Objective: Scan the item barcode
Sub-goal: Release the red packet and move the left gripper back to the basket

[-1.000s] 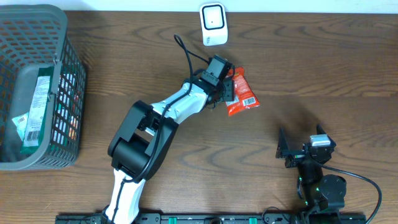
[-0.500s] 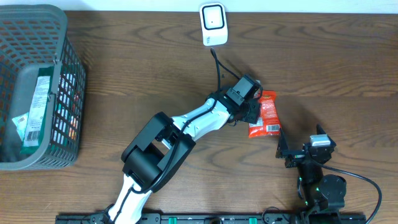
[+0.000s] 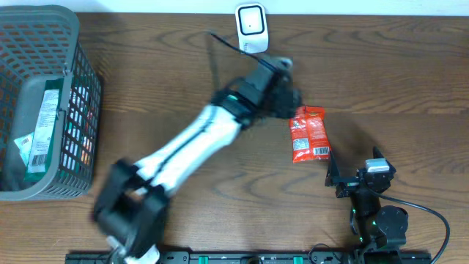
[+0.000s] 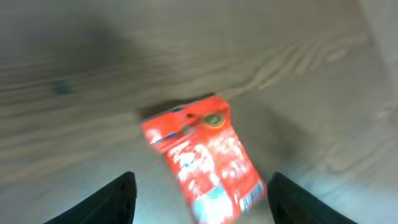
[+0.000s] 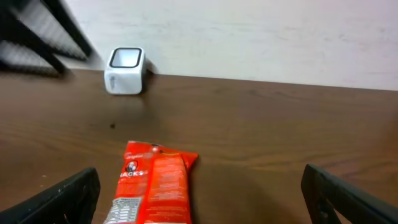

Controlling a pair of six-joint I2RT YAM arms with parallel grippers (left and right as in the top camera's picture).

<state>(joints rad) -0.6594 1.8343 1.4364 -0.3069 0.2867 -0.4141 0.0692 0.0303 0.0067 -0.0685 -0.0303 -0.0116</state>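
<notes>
Red snack packet (image 3: 308, 133) lies flat on the brown wooden tabletop (image 3: 396, 66), in front of the white scanner (image 3: 250, 28) and off toward the robot's right of it, well apart from it; its white barcode label (image 3: 319, 152) faces up at the end farthest from the scanner. The left claw (image 4: 202, 183) hangs above the packet with its two dark fingers (image 4: 118, 199) spread wide, wider than the packet, and touching nothing; seen from overhead it is blurred and sits between the scanner and the packet. The right claw (image 3: 353, 170) stands wide and empty, beyond the packet from the scanner, its camera looking across the packet at the scanner by the wall. A grey mesh basket (image 3: 73, 95) holding packaged goods stands far from the scanner, toward the robot's left
</notes>
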